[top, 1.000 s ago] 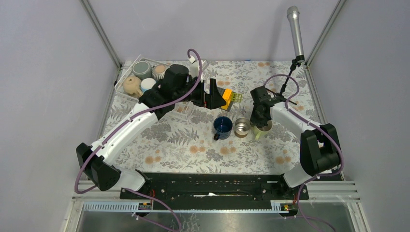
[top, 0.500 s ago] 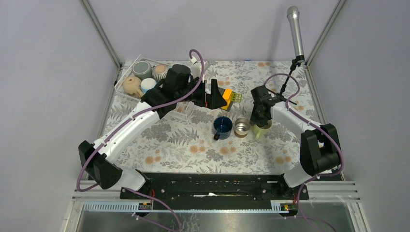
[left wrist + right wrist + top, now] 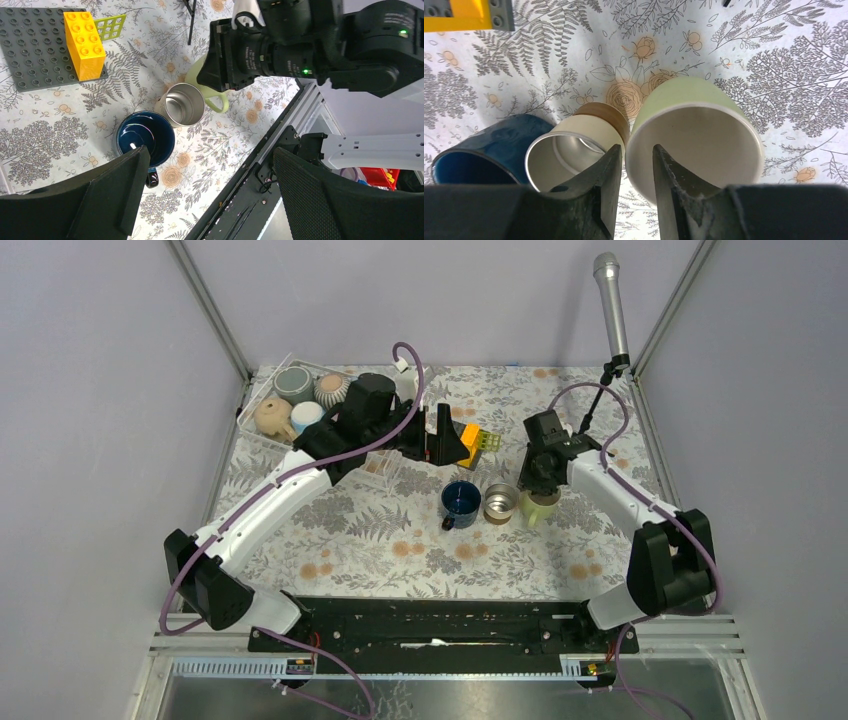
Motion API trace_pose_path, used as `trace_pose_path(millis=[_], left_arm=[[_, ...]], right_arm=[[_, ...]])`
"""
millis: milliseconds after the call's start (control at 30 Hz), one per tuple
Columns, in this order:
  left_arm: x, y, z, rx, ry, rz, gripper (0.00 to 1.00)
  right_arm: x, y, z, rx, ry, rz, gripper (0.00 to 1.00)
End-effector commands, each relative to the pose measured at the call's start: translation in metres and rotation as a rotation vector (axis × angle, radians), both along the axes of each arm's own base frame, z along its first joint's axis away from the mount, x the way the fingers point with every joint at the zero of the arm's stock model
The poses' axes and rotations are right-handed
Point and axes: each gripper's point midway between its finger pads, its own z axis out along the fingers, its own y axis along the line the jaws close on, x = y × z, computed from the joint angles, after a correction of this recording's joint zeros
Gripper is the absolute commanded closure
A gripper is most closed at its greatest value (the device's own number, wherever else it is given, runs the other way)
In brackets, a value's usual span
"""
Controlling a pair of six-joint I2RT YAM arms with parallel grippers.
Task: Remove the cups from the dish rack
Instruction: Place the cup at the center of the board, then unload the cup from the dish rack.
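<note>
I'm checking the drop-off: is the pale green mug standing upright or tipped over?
Upright: the pale green mug has its open mouth facing up, base on the floral tablecloth beside the steel mug.

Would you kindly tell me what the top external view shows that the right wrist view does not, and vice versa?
Only the top external view shows the dish rack at the far left with the tan mug and grey mug in it. Only the right wrist view shows the right fingers slightly parted astride the rim of the pale green mug, one inside it. Both show the navy mug, steel mug and pale green mug side by side, plus the yellow block.
</note>
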Motion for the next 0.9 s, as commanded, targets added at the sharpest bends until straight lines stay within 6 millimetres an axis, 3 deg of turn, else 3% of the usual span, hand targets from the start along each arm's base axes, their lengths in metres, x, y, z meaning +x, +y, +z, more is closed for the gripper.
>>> trace_pose_path(millis=[0,233,400,433,600,867], left_arm=[[0.009,-0.001,0.023,-0.02,-0.083,0.015,0.01],[0.023,0.015,0.024,0.015,-0.097,0.096,0.01],[0.041,0.037,0.024,0.036,-0.107,0.208,0.01],[0.046,0.043,0.024,0.043,-0.106,0.238,0.01],[0.073,0.085,0.015,0.117,-0.089,0.449,0.01],[0.12,0.182,-0.015,0.313,-0.027,0.868,0.01]], right_arm=[[0.007,-0.009,0.04,-0.018,-0.098,-0.007,0.62],[0.003,-0.012,0.077,-0.01,-0.189,0.013,0.47],[0.002,-0.003,0.106,0.049,-0.252,0.066,0.04],[0.002,0.0,0.11,0.063,-0.262,0.078,0.01],[0.003,0.012,0.126,0.11,-0.303,0.107,0.0],[0.006,0.046,0.138,0.189,-0.344,0.177,0.0]])
